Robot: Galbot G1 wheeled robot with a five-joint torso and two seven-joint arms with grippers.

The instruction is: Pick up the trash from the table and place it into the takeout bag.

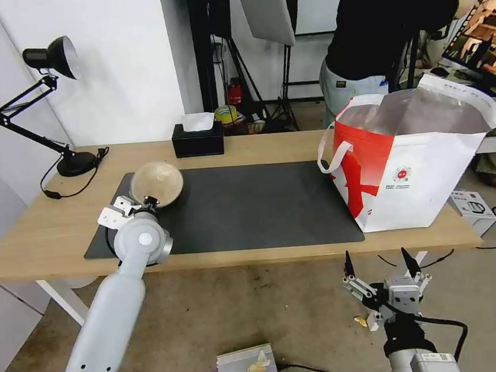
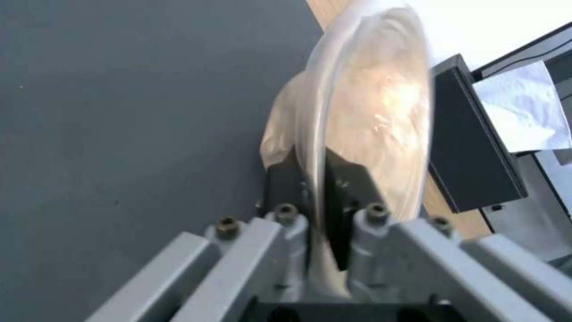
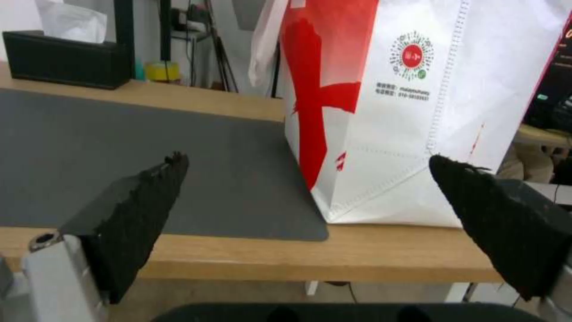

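Left claw [image 1: 147, 202] pinches the beige bowl [image 1: 157, 184] by its rim, tilted, above the desk's [image 1: 256, 145] left end. Right claw [image 1: 380, 264] hangs released below the front edge. Thin rim grip could slip before reaching the takeout bag [image 1: 422, 168].

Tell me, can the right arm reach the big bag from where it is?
Probably yes. The right gripper hangs open in front of the table edge, facing the bag, with nothing between them. The left gripper holds the bowl.
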